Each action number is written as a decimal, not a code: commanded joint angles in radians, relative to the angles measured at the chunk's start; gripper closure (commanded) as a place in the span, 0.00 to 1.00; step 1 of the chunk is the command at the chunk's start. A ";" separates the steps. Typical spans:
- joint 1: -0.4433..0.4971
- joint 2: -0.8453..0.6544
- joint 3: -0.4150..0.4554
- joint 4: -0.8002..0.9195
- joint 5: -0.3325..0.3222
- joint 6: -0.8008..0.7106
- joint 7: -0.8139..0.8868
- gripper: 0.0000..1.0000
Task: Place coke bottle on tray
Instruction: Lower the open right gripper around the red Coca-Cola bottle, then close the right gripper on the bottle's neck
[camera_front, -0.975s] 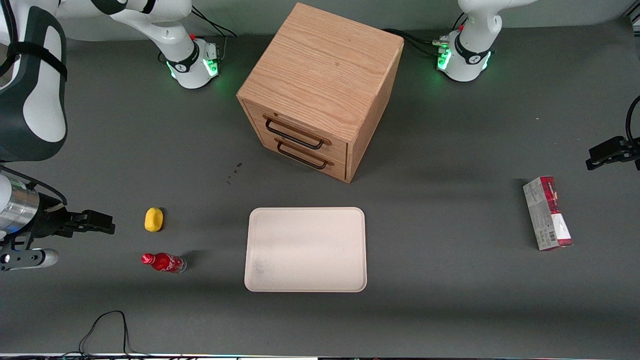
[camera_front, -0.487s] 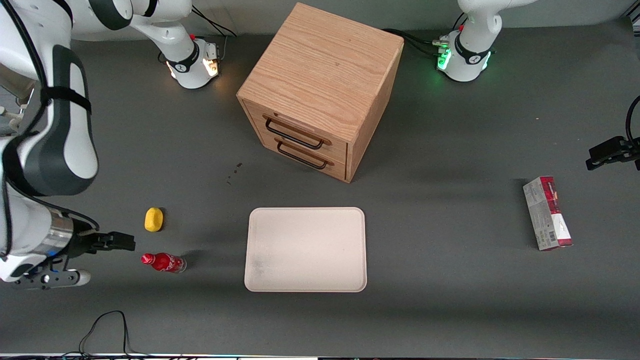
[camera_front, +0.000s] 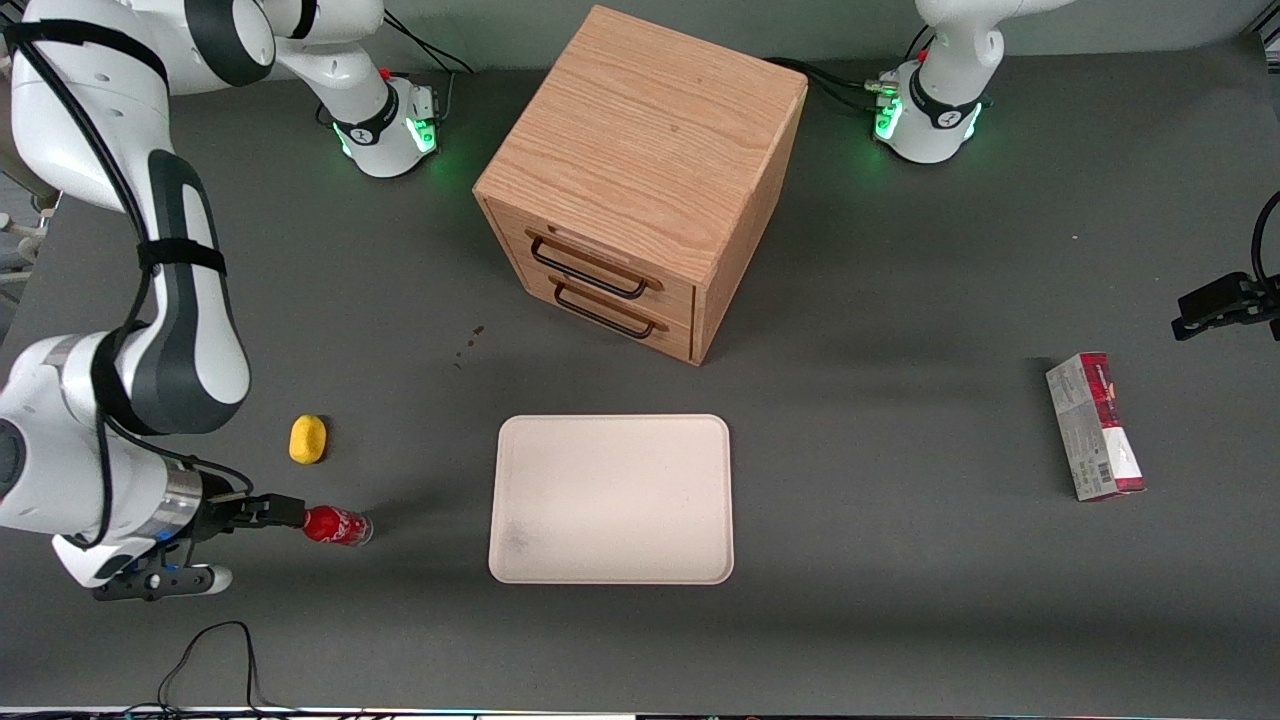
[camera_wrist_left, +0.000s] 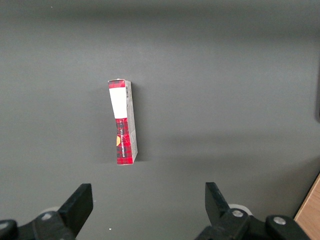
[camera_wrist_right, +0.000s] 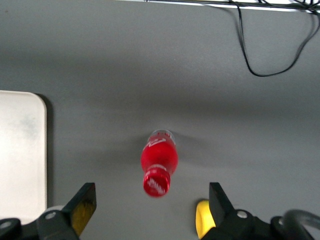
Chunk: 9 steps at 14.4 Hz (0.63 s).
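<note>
The coke bottle (camera_front: 338, 525), small and red with white lettering, stands upright on the grey table. Its cap points up. The cream tray (camera_front: 610, 498) lies flat beside it, toward the table's middle, with nothing on it. My right gripper (camera_front: 283, 512) is open and empty above the bottle's cap. In the right wrist view the bottle (camera_wrist_right: 159, 162) stands ahead of the gripper (camera_wrist_right: 151, 201), centred between the two spread fingers and touching neither. A corner of the tray (camera_wrist_right: 20, 150) shows there too.
A yellow lemon-like object (camera_front: 308, 438) lies a little farther from the front camera than the bottle, close to one finger (camera_wrist_right: 202, 220). A wooden drawer cabinet (camera_front: 640, 170) stands farther back. A red-and-grey carton (camera_front: 1095, 425) lies toward the parked arm's end. A black cable (camera_front: 215, 650) loops near the front edge.
My right arm has swung in and come nearer the front camera. The gripper came down toward the bottle's cap. The bottle and tray have not moved.
</note>
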 joint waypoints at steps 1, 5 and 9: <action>0.004 -0.002 0.000 -0.095 0.009 0.118 -0.004 0.00; 0.002 -0.002 0.000 -0.140 0.009 0.168 -0.005 0.00; 0.007 -0.012 0.000 -0.173 0.009 0.155 -0.009 0.00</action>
